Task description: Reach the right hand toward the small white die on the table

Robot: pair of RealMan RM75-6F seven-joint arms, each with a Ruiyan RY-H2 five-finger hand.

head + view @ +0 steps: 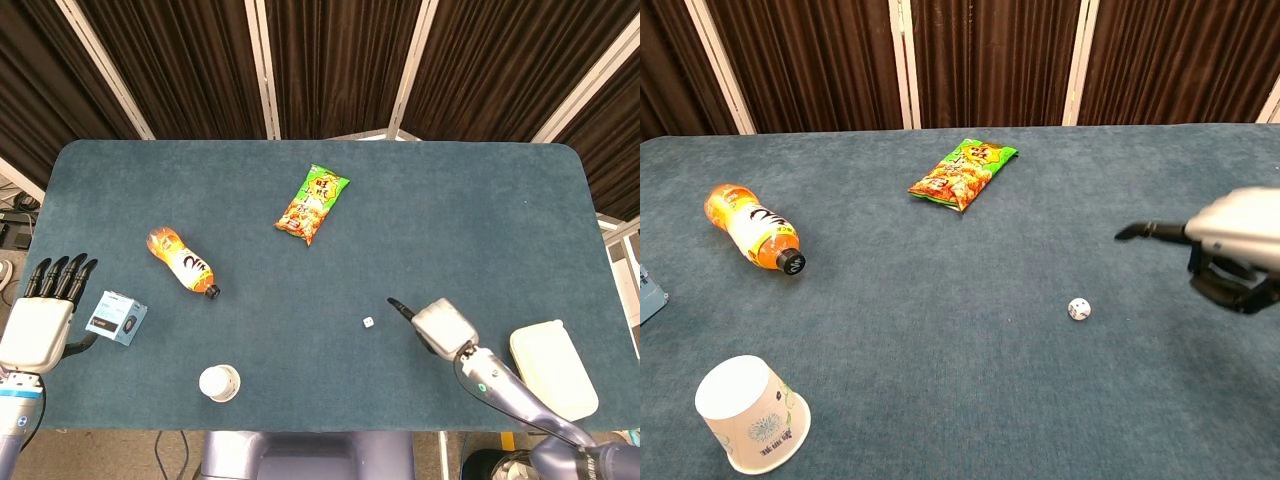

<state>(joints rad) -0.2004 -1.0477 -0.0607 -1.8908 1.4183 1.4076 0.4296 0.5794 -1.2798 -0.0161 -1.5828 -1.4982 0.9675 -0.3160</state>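
Observation:
The small white die (367,322) (1079,309) lies alone on the blue table cloth, right of centre near the front. My right hand (438,325) (1230,245) is raised above the table to the right of the die and does not touch it. One finger (1140,231) points out to the left, the others are curled in, and it holds nothing. My left hand (45,315) is held above the table's left edge with its fingers straight and apart, empty, beside a small blue box (116,317).
An orange drink bottle (182,262) (753,228) lies on its side at the left. A green and orange snack bag (312,203) (963,172) lies at the centre back. An upturned paper cup (219,382) (750,412) stands front left. A white container (553,370) sits at the right front edge.

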